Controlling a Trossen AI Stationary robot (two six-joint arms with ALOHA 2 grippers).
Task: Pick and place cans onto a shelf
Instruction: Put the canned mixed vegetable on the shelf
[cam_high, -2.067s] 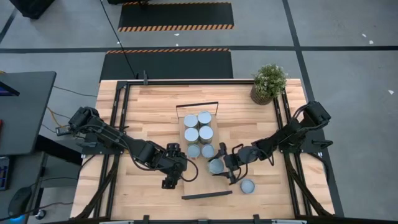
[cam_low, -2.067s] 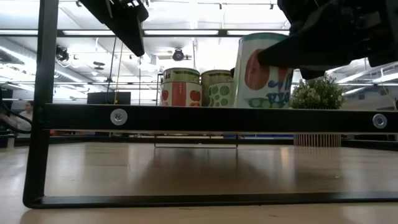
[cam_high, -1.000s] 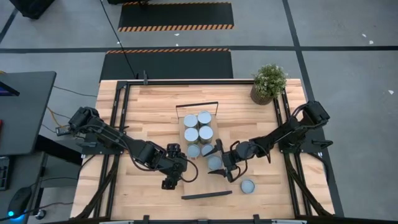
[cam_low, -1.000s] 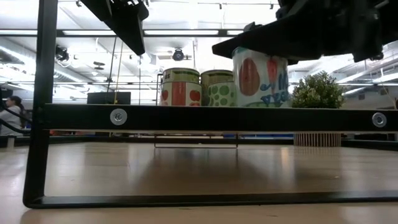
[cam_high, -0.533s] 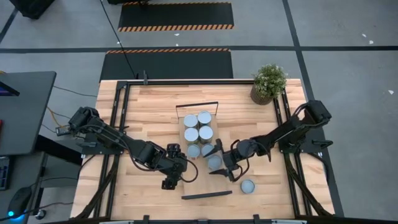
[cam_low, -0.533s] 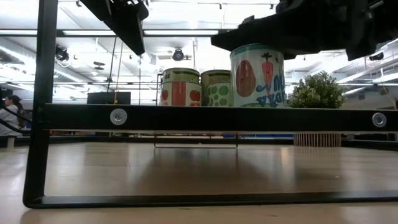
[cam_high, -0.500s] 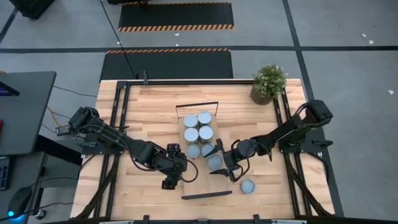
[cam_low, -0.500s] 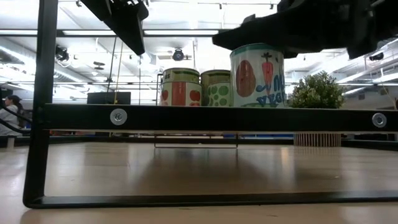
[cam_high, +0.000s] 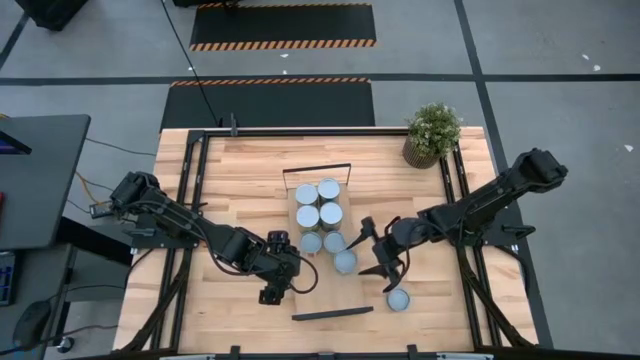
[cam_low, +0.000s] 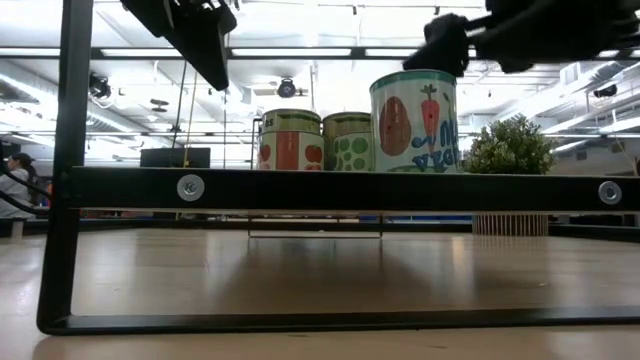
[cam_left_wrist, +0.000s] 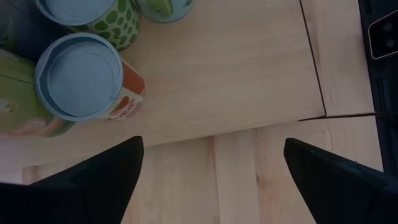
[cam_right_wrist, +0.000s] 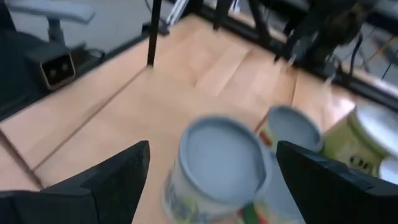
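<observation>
Your right gripper (cam_high: 372, 250), jaws spread and empty, sits between the shelved pale-topped metal can (cam_high: 345, 262) and the upright loose can (cam_high: 398, 299) on the tabletop.

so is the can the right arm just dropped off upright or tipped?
Upright. The can shows its full round top in the high view, and in the low view it stands straight on the shelf. The right hand is open beside it.

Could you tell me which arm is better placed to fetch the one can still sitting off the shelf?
The right. Its open gripper hangs just beside the lone can on the table, while the left gripper waits across the shelf, with the placed cans between.
</observation>
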